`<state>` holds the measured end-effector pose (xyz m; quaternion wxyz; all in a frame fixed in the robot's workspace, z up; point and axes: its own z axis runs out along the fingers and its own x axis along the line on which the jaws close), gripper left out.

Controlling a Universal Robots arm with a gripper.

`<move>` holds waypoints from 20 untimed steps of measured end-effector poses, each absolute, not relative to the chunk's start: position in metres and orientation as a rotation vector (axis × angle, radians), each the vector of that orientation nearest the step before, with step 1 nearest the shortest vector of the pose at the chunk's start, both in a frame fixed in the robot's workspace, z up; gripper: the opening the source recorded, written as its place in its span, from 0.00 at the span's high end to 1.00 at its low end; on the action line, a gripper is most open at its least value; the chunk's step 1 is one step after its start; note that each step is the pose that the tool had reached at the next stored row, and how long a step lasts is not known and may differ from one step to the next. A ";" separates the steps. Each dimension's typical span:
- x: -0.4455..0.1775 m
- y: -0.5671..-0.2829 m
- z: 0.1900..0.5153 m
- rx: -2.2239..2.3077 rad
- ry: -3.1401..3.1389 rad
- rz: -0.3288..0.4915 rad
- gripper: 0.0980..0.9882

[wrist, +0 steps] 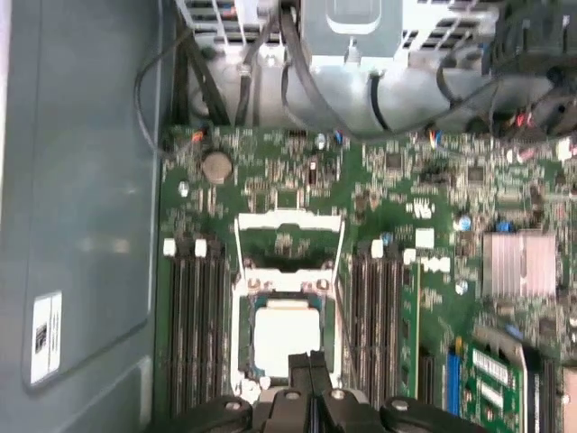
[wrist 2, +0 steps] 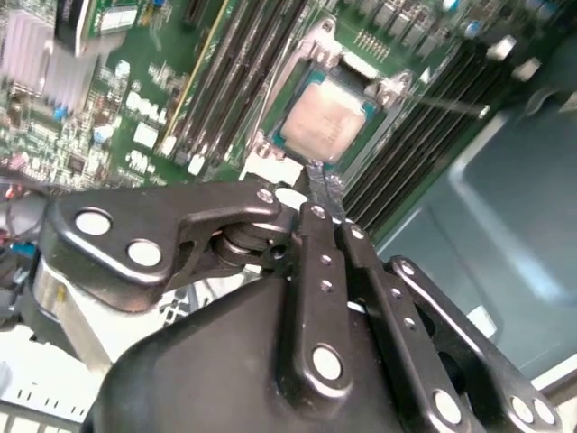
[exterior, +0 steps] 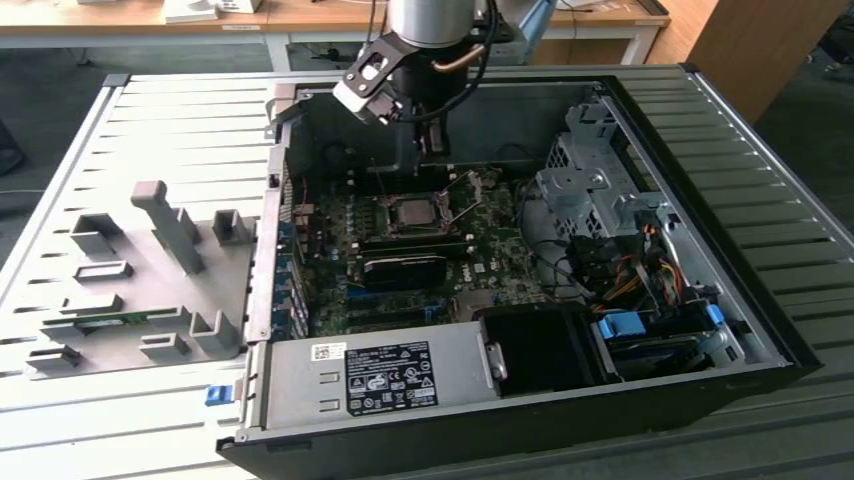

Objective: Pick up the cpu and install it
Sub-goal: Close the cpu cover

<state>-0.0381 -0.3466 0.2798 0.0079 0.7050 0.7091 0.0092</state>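
at 12 o'clock of the seated cpu (exterior: pixel 415 213) in the exterior view, fingers (wrist: pixel 298 365) hang clenched, empty; socket frame (wrist: pixel 288 216) not yet latched.

The cpu (wrist: pixel 287 336), a square silver-grey chip, is lying flat with its metal plate facing up, sitting squarely inside the socket (wrist: pixel 242 347) on the green motherboard (wrist: pixel 406 180).
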 end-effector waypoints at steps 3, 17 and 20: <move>-0.028 -0.347 0.279 2.205 2.219 0.026 0.99; 0.001 -0.347 0.268 2.157 2.269 0.027 0.99; 0.008 -0.347 0.267 2.157 2.270 0.026 0.99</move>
